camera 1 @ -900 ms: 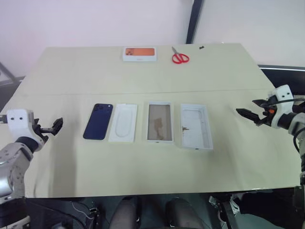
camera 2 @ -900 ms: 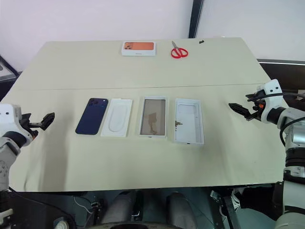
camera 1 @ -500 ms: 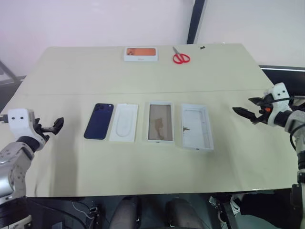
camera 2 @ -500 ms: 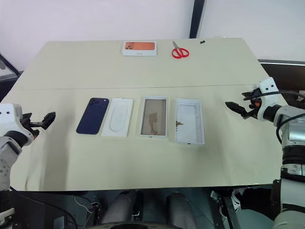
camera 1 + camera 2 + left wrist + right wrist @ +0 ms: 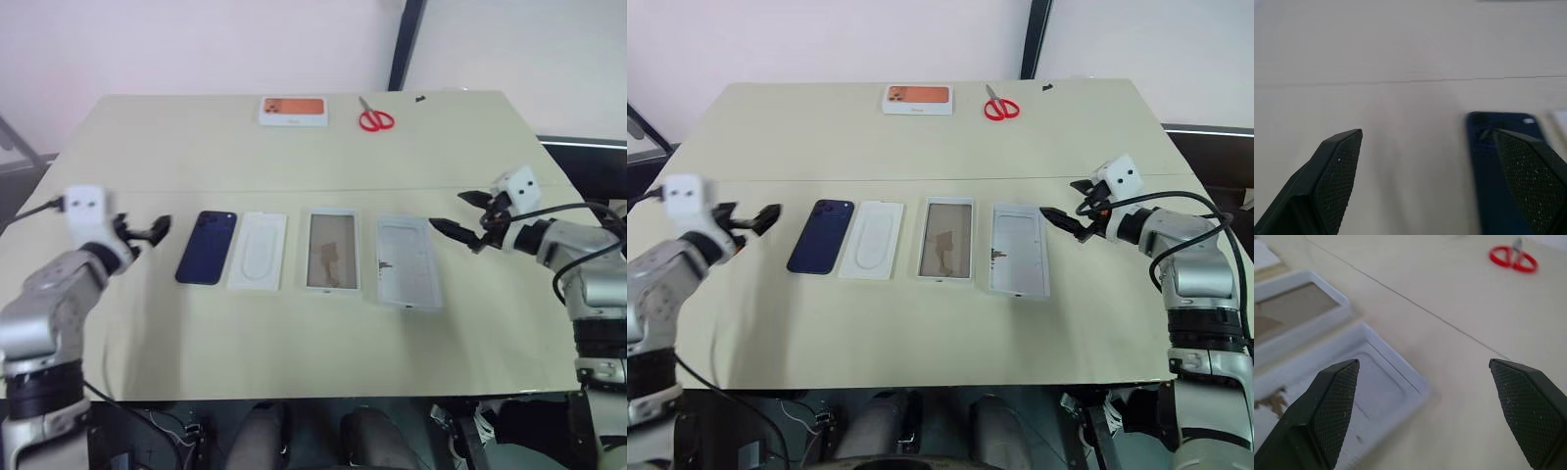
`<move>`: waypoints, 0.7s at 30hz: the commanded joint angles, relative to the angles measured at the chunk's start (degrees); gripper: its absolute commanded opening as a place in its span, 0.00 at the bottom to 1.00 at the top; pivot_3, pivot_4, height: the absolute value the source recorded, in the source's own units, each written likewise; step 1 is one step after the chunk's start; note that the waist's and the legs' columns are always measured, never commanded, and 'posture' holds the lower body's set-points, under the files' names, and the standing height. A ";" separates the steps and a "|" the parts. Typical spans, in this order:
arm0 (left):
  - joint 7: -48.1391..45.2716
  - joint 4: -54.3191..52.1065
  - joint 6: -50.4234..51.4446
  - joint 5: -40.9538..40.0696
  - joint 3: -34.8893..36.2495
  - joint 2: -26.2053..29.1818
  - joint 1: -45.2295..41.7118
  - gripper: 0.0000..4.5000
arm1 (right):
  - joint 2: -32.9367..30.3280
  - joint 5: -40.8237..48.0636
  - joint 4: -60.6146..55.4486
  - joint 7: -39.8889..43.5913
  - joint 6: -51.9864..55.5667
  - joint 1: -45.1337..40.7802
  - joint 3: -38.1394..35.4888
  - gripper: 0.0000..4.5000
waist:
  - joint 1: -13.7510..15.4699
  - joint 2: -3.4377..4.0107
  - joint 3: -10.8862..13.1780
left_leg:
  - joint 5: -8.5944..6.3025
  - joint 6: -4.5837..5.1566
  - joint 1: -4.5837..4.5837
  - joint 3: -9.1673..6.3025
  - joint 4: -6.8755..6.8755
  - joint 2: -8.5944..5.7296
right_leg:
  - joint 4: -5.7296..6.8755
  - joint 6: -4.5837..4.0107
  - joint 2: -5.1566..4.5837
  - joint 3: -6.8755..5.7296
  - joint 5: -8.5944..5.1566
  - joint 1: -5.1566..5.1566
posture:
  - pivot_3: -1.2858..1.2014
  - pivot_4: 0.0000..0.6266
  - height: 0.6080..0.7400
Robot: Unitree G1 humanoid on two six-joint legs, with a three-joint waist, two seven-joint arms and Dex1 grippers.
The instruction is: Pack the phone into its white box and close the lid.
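The dark blue phone (image 5: 206,247) lies flat at the left end of a row on the table. The white box (image 5: 331,251), with its tan floor facing up, is third in that row. At the row's right end the lid (image 5: 407,260) lies with its plain white inside up. Just left of the phone, my left gripper (image 5: 152,230) is open and holds nothing. In the left wrist view the phone (image 5: 1488,152) sits partly behind one finger (image 5: 1533,171). My right gripper (image 5: 449,211) hovers open by the lid's far right corner, and the lid (image 5: 1371,396) shows between its fingers.
A thin white insert (image 5: 258,251) lies between the phone and the box. At the table's far edge are a flat white box with an orange top (image 5: 293,110) and red scissors (image 5: 375,119). The beige table (image 5: 294,333) has bare room in front of the row.
Both arms have swung inward. The left gripper has moved right, close to the phone. The right gripper has moved left, up to the lid. Nothing on the table has moved.
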 commanded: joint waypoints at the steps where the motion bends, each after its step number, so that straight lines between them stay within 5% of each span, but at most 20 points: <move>1: -1.53 -2.03 7.30 -4.65 -2.59 -1.83 -4.64 1.00 | 0.67 1.13 -6.98 -0.93 1.84 0.28 0.92 0.99 | -0.23 0.00 0.00 | 0.01 -0.01 -0.01 0.00 -0.01 0.00 | 0.00 0.00 0.00 0.00 0.00 -0.02 | 0.52 0.24 1.00; 11: 6.10 -0.85 40.17 -8.25 -2.28 -12.68 -16.66 1.00 | 0.20 1.78 -17.75 2.48 3.91 2.19 6.94 0.99 | -0.92 -0.02 0.01 | 0.05 -0.07 -0.04 -0.01 0.02 0.00 | 0.13 0.00 0.08 0.03 0.00 -0.10 | 0.52 0.24 1.00; 21: 11.83 -2.48 42.37 -5.83 0.46 -17.30 -18.19 1.00 | 0.62 1.17 -17.51 2.96 2.91 3.61 7.83 0.99 | -0.58 -0.03 0.01 | 0.06 -0.09 -0.04 -0.02 0.15 0.01 | 0.15 0.00 0.07 0.03 0.00 -0.07 | 0.52 0.24 1.00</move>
